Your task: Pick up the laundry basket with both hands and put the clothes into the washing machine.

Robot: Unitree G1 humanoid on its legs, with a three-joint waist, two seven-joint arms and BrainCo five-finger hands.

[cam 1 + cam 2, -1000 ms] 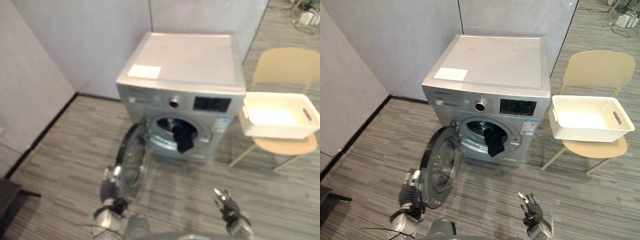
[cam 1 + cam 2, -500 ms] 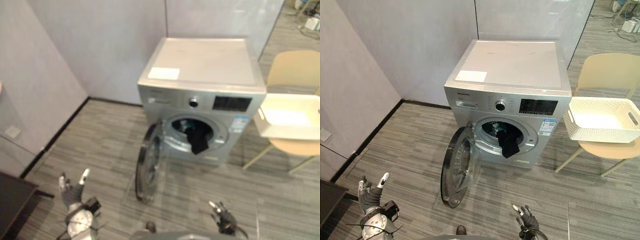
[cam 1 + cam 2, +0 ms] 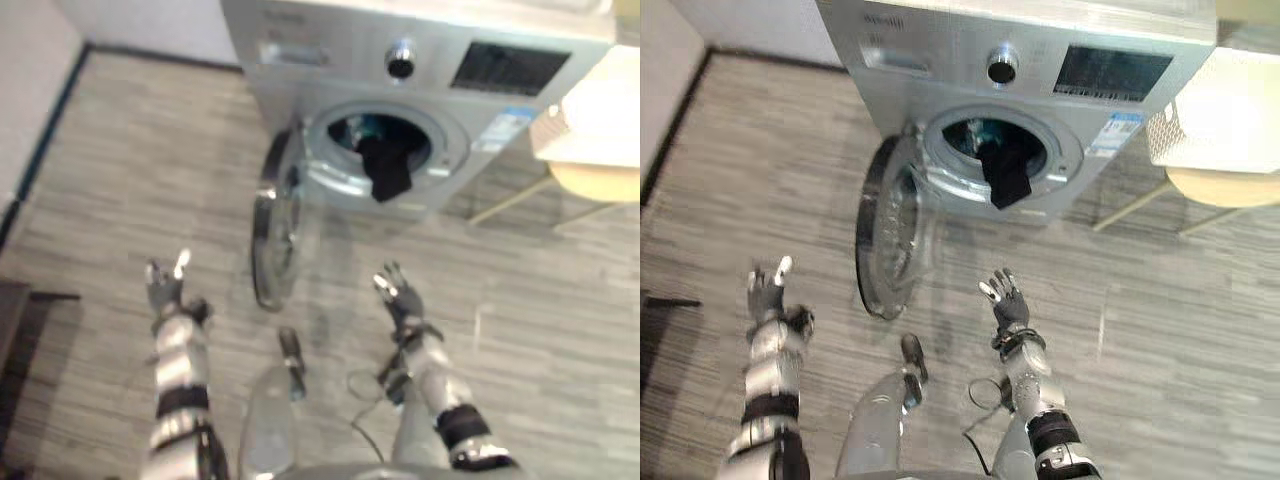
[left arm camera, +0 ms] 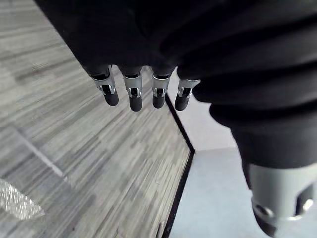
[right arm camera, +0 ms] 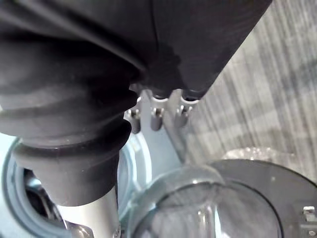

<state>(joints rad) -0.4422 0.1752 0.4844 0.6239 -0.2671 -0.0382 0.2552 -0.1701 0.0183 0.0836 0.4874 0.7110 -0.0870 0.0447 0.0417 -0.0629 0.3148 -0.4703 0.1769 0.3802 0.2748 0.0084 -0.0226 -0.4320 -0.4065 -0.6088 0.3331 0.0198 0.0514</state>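
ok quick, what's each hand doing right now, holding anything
left hand: open, fingers straight, holding nothing
right hand: open, fingers spread, holding nothing

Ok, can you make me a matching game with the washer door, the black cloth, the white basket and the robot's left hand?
Things:
1 washer door
2 black cloth
3 white basket
4 left hand

States:
A sitting on the chair
B hanging out of the washer opening
C swung open
D open, holding nothing

Pairs: 1-C, 2-B, 3-A, 4-D
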